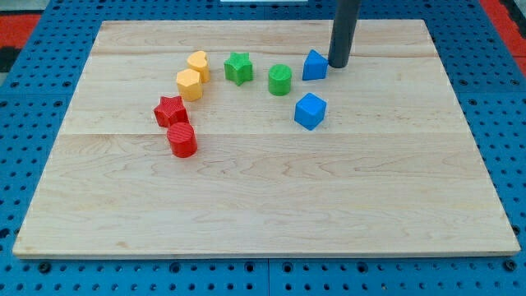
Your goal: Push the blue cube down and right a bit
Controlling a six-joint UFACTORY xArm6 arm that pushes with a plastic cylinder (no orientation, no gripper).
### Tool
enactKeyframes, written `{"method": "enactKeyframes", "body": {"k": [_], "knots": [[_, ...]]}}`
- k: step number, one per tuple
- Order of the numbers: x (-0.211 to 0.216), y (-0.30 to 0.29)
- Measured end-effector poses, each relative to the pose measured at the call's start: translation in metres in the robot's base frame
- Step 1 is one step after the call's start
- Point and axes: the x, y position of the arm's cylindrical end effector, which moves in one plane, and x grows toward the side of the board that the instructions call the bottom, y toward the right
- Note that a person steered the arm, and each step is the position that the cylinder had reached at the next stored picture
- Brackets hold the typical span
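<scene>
The blue cube sits on the wooden board, right of centre in the upper half. My tip is above it and a little to the right, a clear gap away. My tip stands right beside a blue triangular block, just at that block's right side. The dark rod comes down from the view's top edge.
A green cylinder lies left of the blue triangular block, a green star further left. Two yellow blocks sit left of those. A red star and a red cylinder lie lower left.
</scene>
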Motion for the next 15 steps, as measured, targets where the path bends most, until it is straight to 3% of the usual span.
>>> {"method": "enactKeyframes", "body": {"k": [4, 5, 6, 10, 12, 15], "knots": [[0.006, -0.006], [0.062, -0.004], [0.069, -0.004], [0.104, -0.141], [0.159, -0.113], [0.122, -0.137]]}}
